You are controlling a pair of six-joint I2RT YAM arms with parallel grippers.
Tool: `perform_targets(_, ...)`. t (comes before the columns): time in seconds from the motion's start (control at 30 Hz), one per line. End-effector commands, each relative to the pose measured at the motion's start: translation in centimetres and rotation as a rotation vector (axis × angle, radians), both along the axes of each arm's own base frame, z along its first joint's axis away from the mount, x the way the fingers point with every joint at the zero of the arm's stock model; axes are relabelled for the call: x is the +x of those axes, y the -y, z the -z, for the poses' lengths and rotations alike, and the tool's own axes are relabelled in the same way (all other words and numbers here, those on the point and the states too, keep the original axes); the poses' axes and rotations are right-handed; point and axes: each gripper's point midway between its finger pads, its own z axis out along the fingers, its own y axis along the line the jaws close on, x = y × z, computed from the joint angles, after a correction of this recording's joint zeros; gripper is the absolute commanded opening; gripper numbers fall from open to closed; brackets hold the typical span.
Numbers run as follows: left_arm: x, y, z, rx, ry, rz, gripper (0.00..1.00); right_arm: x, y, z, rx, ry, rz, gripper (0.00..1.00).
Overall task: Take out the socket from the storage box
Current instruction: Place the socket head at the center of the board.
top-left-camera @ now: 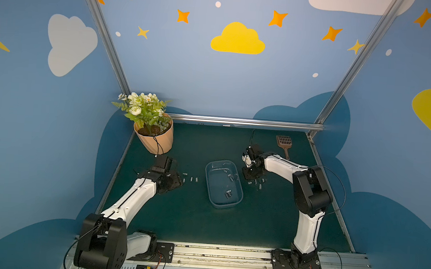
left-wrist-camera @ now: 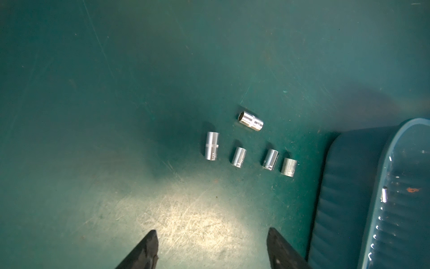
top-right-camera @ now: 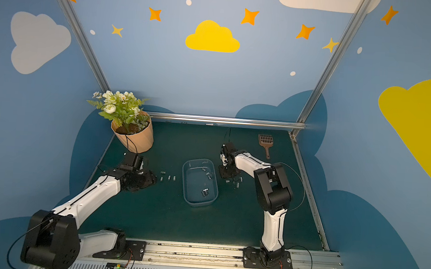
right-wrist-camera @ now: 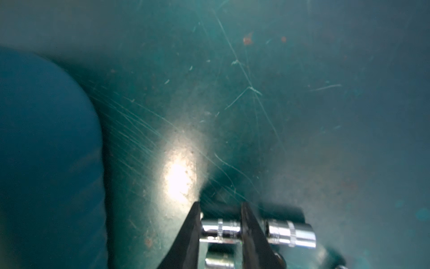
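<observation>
In the right pincer [right-wrist-camera: 221,205], a shiny, knurled, cylindrical metal socket [right-wrist-camera: 221,229].

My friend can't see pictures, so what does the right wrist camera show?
The right gripper pinches a shiny socket down near the green mat. A second socket lies right beside it, and the storage box looks blurry nearby.

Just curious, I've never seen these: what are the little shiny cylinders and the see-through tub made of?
The sockets look like polished metal, probably chromed steel: mirror-bright glints, a knurled band. The storage box seems translucent bluish plastic: the mat shows through it, and its wall looks faintly ribbed.
</observation>
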Motion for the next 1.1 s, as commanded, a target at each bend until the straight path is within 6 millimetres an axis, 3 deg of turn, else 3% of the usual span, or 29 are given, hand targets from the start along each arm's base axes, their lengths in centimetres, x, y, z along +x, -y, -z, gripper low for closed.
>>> perform_targets(0.0,-0.1,0.0,-0.1,-0.008,0.005,-0.004,0.74,0.2,0.4,0.6,-0.009,-0.014,0.016,0.28)
perform_targets(0.8,0.3,0.4,-0.7,-0.024,0.026,0.012,0.75,0.7,0.3,-3.0,0.024,0.052,0.015,0.40)
perform_targets(1.07,0.8,2.0,-2.2,-0.008,0.083,0.092,0.75,0.8,0.3,-5.3,0.038,0.091,0.012,0.41)
